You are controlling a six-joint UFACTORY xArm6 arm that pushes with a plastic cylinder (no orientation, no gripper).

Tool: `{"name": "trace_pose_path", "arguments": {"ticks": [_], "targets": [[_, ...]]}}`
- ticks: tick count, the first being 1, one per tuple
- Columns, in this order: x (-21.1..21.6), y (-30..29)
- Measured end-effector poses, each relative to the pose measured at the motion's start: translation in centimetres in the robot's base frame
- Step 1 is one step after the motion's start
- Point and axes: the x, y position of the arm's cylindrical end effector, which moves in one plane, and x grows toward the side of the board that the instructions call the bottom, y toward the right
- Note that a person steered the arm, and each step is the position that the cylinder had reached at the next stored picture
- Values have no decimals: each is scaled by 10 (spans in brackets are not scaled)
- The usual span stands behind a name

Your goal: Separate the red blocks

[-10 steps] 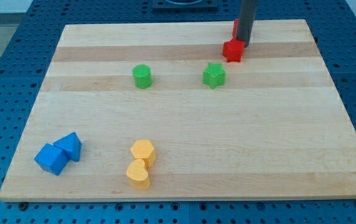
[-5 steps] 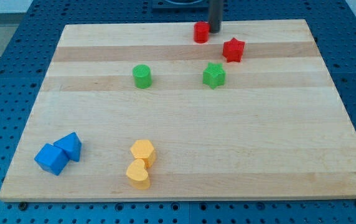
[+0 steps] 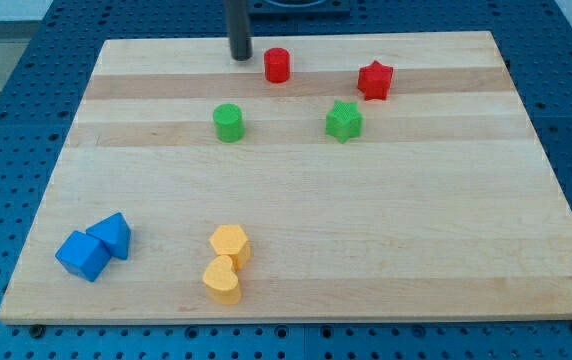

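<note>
A red cylinder (image 3: 278,65) stands near the top of the wooden board (image 3: 296,250), a little left of centre. A red star (image 3: 374,80) lies to its right, well apart from it. My tip (image 3: 241,56) is at the view's top, just left of the red cylinder, with a small gap between them.
A green cylinder (image 3: 228,122) and a green star (image 3: 344,121) sit below the red blocks. Two blue blocks (image 3: 94,247) touch at the bottom left. Two yellow blocks (image 3: 226,262) touch at the bottom centre.
The red cylinder has slid left along the top, away from the red star. My tip has moved left, from right of the cylinder to left of it.
</note>
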Motion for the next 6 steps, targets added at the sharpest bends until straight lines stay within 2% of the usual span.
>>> {"name": "trace_pose_path", "arguments": {"ticks": [1,2,3,5,6], "targets": [[-23,79],[-3,139],[30,90],[25,-79],[36,-44]]}}
